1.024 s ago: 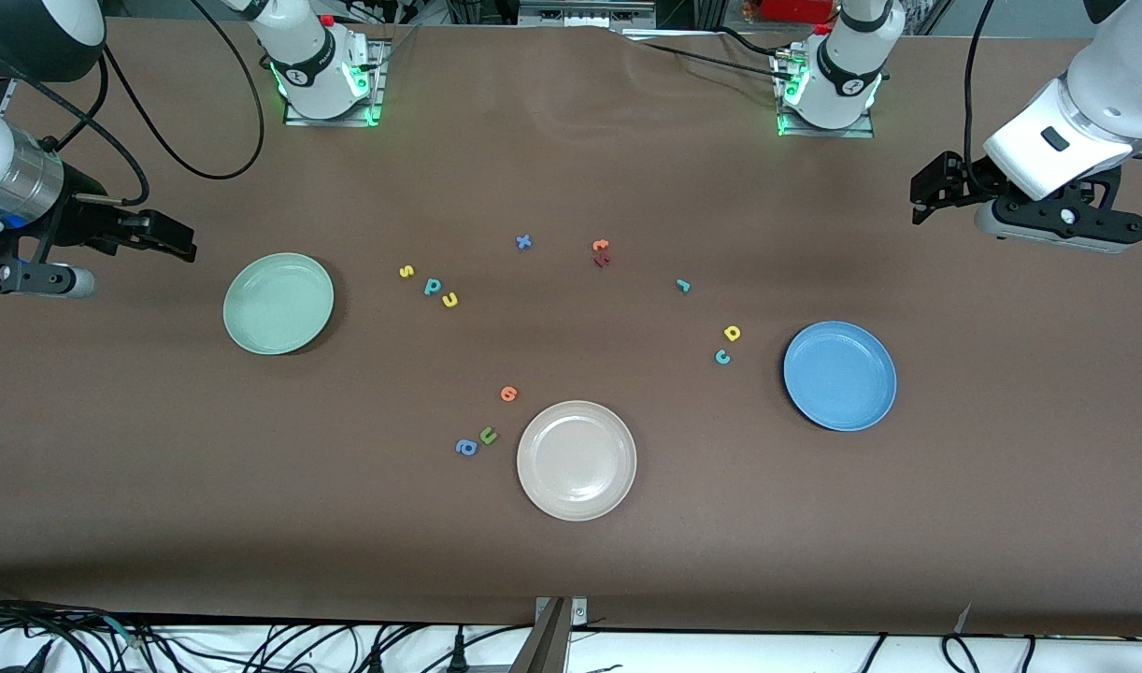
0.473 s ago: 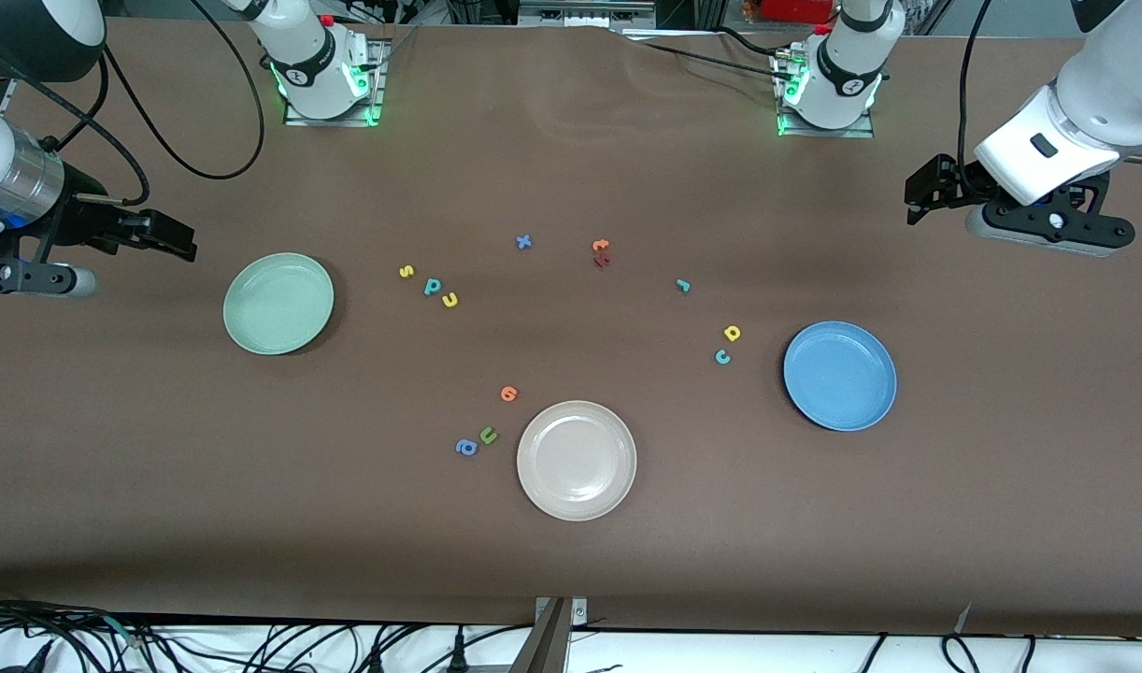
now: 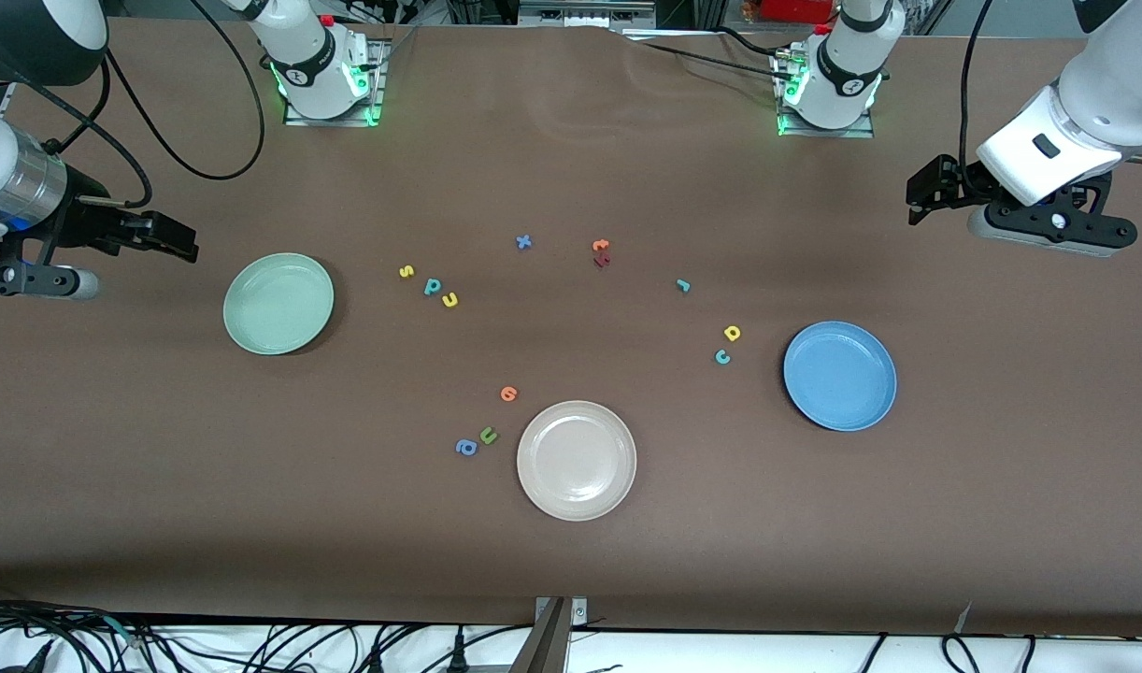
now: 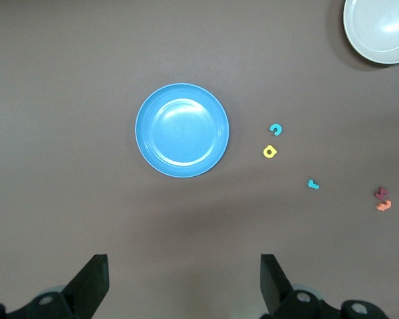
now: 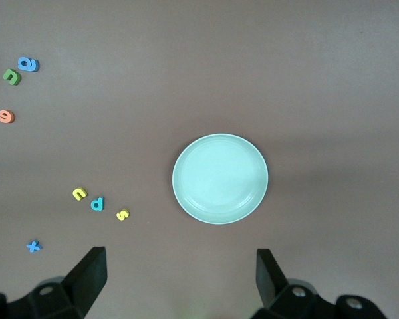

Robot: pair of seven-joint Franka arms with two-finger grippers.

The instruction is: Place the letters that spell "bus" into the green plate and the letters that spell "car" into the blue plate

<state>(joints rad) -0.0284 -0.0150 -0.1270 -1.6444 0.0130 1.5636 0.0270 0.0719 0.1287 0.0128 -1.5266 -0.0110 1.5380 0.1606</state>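
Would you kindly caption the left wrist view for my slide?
Open left gripper above the table, overlooking the empty blue plate with teal c, yellow a and teal r beside it.

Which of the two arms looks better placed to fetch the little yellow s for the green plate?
The right arm. Its open right gripper hangs at the green plate's end of the table, and the yellow s lies beside that plate. The open left gripper hangs up at the blue plate's end.
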